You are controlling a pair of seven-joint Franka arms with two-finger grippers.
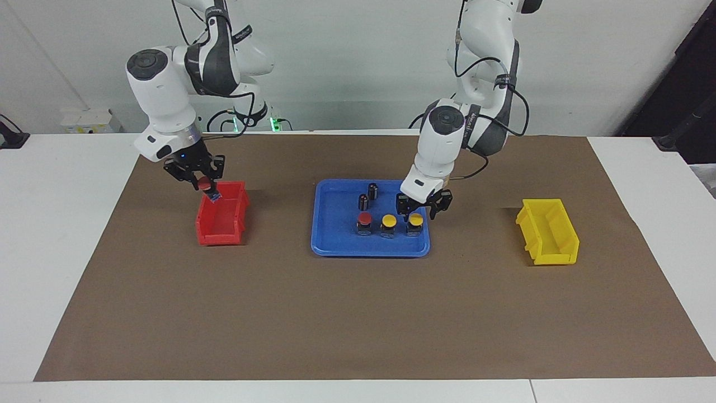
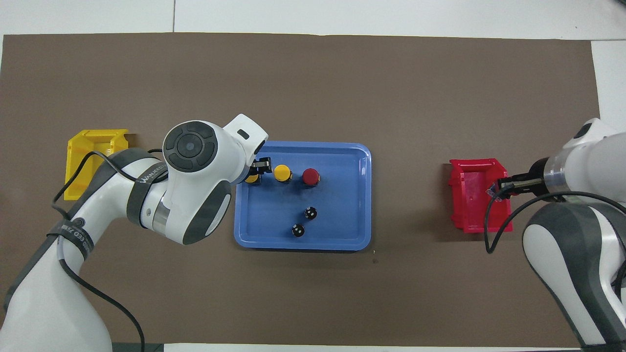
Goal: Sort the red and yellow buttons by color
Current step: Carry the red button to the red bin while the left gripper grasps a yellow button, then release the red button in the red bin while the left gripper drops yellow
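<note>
A matt brown paper-like sheet (image 1: 358, 313) covers the smooth white table (image 1: 61, 235). The blue tray (image 1: 330, 246), red bin (image 1: 221, 224) and yellow bin (image 1: 551, 235) look like moulded plastic with a slight sheen. The arms' white shells (image 2: 195, 171) are glossy.

I count two red buttons: one (image 1: 206, 183) in my right gripper, at nine o'clock, and one (image 1: 364, 218) on the blue tray (image 1: 335, 246) at centre. Two yellow buttons (image 1: 389, 221) stand beside it toward three o'clock. Two black cylinders (image 1: 372, 191) share that tray. Two bins: one red (image 1: 221, 224) at nine, one yellow (image 1: 551, 235) at three.
</note>
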